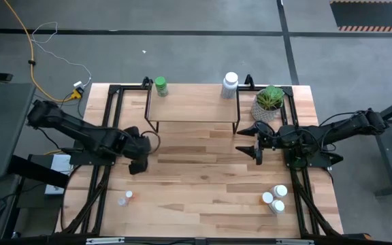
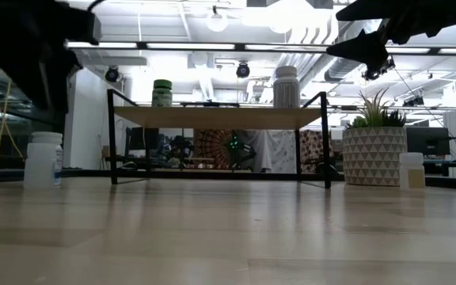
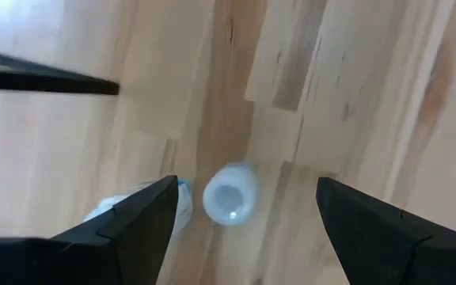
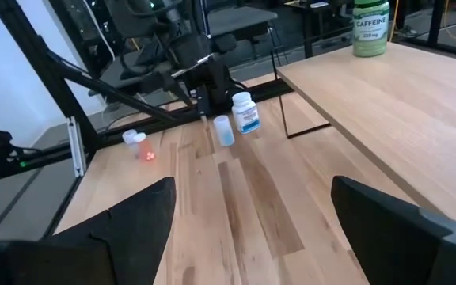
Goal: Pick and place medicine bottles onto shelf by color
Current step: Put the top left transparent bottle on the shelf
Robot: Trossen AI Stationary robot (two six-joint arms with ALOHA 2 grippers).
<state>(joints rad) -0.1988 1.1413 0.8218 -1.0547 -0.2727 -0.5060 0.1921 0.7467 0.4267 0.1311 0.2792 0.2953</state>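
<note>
The shelf (image 1: 192,105) stood at the far middle of the table, already carrying a green-capped bottle (image 1: 160,86) at its left end and a larger white bottle (image 1: 230,84) at its right end, with a potted plant (image 1: 269,102) just beside its right legs. The left gripper (image 1: 137,162) hovered in front of the shelf's left legs, its fingers spread wide and pointing down over two small bottles; the left wrist view showed a clear, white-topped bottle (image 3: 230,193) standing between the fingers and a second bottle (image 3: 182,204) just beside one finger. Nothing was pinched yet. The right gripper (image 1: 257,151) hung in front of the shelf's right legs, fingers also spread and empty, apparently waiting. More bottles sat well nearer the table's front edge than the shelf: a cluster of white-capped ones (image 1: 275,198) toward the right and an orange-bodied one (image 1: 127,198) toward the left. The step in hand looked like picking the centred bottle. To do it well, the left gripper should descend straight, keep the near finger clear of the neighbouring bottle so it is not toppled, and close low on the body, below the cap.
</note>
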